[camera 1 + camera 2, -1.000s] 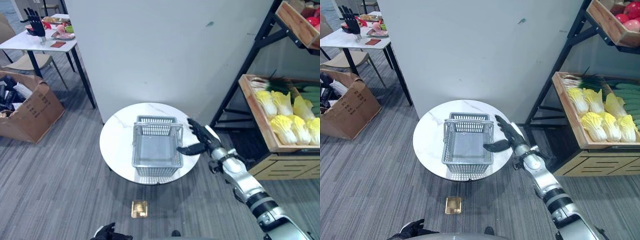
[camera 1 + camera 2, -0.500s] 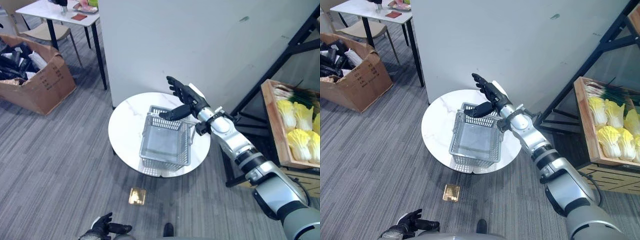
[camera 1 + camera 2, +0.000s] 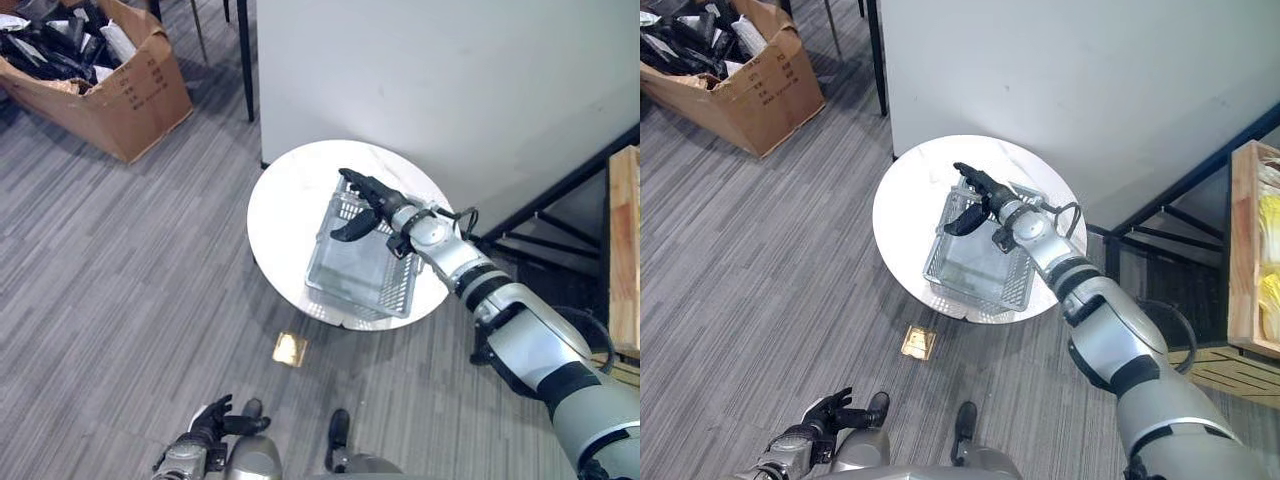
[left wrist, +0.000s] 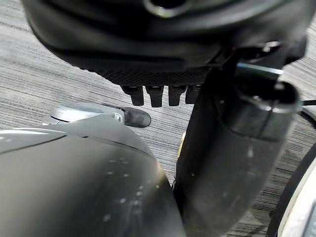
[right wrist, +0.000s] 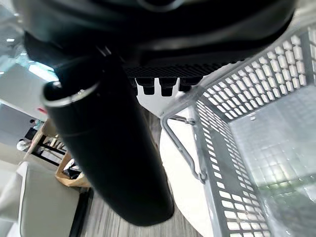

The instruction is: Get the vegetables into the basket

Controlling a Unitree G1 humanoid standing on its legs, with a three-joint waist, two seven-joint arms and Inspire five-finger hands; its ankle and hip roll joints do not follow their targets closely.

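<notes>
An empty grey wire basket [image 3: 362,268] stands on the round white table [image 3: 290,215], its handle folded down on the rim. My right hand [image 3: 366,200] hovers open over the basket's far rim, fingers straight and thumb out, holding nothing. In the right wrist view the basket's mesh wall [image 5: 232,128] and handle [image 5: 182,153] lie just past the fingers [image 5: 163,86]. Yellow cabbages [image 3: 1270,292] lie in a wooden crate [image 3: 1238,250] on the shelf at the far right. My left hand [image 3: 214,421] hangs low by my side, open and empty.
A white partition wall [image 3: 430,70] rises right behind the table. The black shelf frame [image 3: 560,190] stands to the right of the table. A full cardboard box [image 3: 110,80] sits on the floor at the far left. A brass floor plate [image 3: 290,348] lies before the table.
The camera has swung, pushing the shelf to the right edge. My right hand has gone from the basket's right side to above its far rim. The basket has stayed put.
</notes>
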